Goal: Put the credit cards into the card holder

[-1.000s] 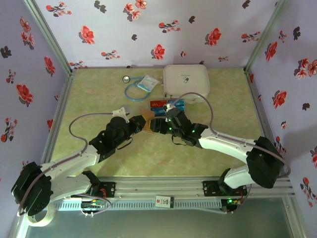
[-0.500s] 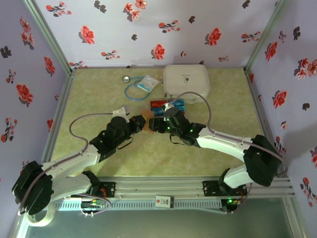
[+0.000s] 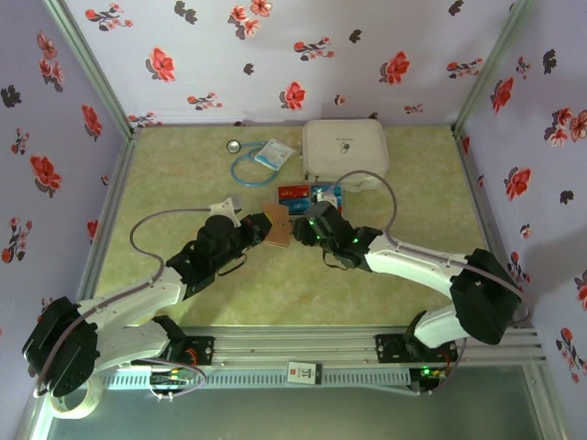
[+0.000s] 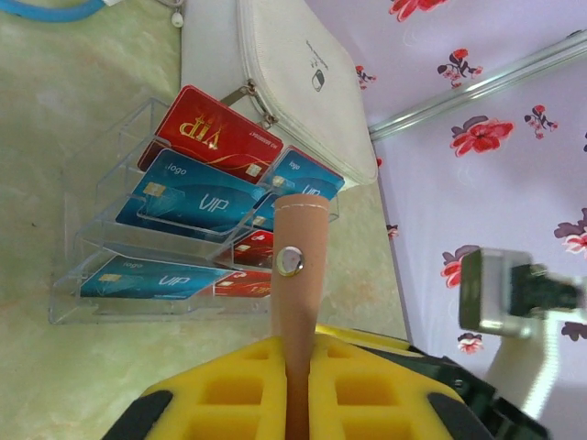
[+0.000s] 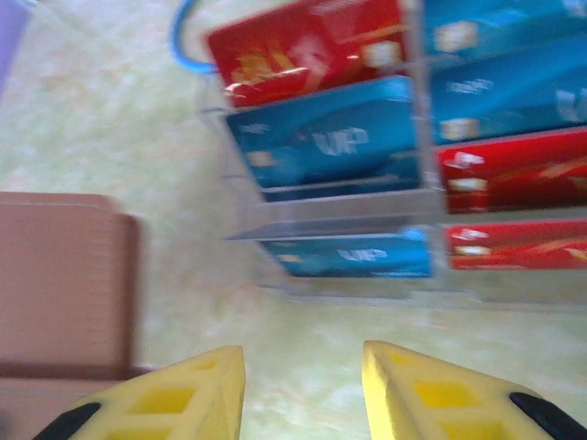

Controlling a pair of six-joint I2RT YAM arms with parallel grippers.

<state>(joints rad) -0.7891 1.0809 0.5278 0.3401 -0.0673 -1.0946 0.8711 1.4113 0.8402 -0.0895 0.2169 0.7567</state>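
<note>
**A:** Left side status?
**B:** Left gripper (image 4: 295,353) is pinching the card holder (image 4: 299,275), jaws pressed tight on it. The holder is edge-on to the wrist camera with its snap button (image 4: 291,260) facing up. It points at the white zip case (image 4: 284,73). I can't tell if its far end touches the counter (image 3: 183,174).
**A:** Cards?
**B:** Credit cards (image 4: 197,197), red and blue mixed, are all in the clear stand (image 4: 101,183), in stepped rows. The stand sits right against the near side of the zip case.
**A:** Right side?
**B:** Right gripper (image 5: 301,357) has its jaws spread with nothing between them. It sits over bare counter, on the side of the stand away from the zip case.
</note>
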